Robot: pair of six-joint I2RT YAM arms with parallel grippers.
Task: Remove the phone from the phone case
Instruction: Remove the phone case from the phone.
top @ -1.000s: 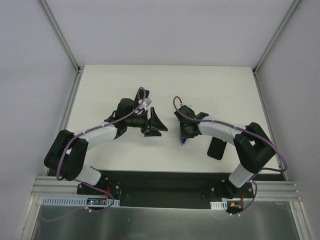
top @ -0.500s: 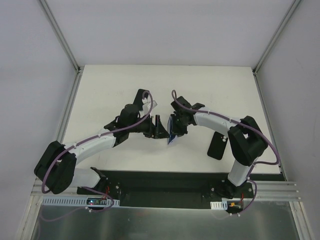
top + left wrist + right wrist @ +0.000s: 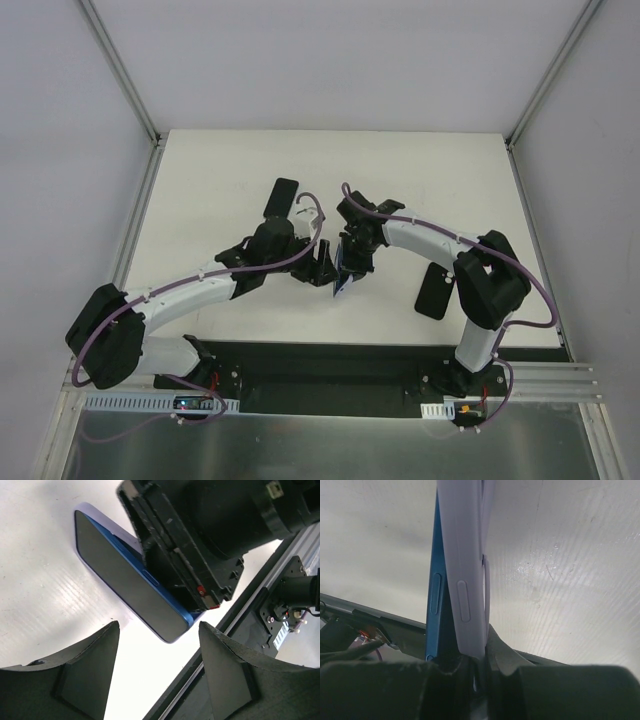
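Near edge: small circuit board (image 3: 190, 403) at the left arm's base, print too small to read. Dark flat slab (image 3: 434, 291) lies on the table (image 3: 420, 170) under the right arm.

Left gripper (image 3: 158, 630): jaws spread, nothing between them, tips just short of the phone (image 3: 125, 575).

Phone: blue body, dark screen, tilted. Lower corner near the table; contact cannot be told. One side button shows, unmarked.

Right gripper (image 3: 472, 652): clamped edge-on over the lilac phone case (image 3: 467, 555), with the phone's blue edge alongside it. How far the phone is seated in the case cannot be told.
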